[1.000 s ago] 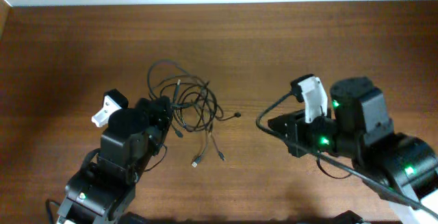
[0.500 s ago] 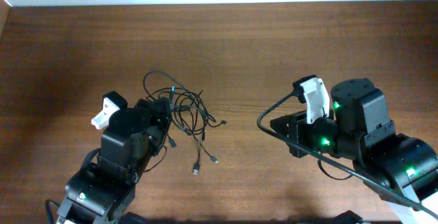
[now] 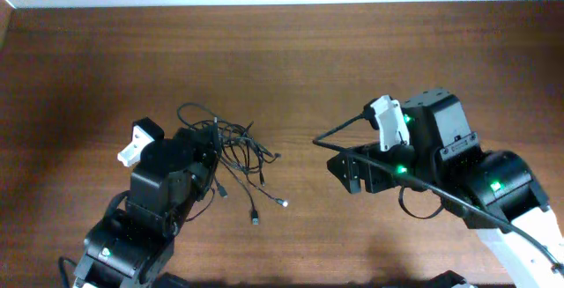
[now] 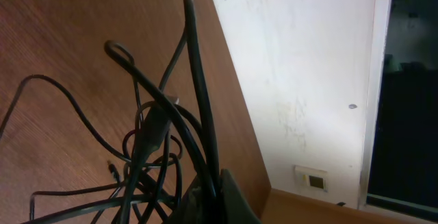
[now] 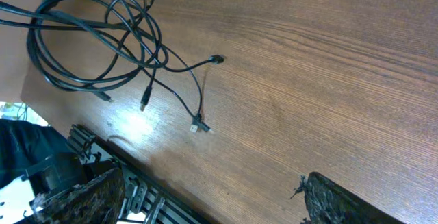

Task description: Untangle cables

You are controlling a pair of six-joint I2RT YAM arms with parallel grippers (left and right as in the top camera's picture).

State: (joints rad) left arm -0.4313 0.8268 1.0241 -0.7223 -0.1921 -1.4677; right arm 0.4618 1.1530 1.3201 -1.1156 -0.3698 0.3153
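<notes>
Since a second ago the cables [image 3: 240, 151] have shifted slightly left, still held by the left tool [image 3: 210, 143]. That tool is clamped on a few strands, seemingly to anchor the knot. The right tool [image 3: 345, 170] has shifted leftward and now gapes wide and empty, well apart from the bunch, probably readying for a fresh grasp.

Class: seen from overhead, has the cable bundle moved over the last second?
Yes. The cables have shifted slightly left.
</notes>
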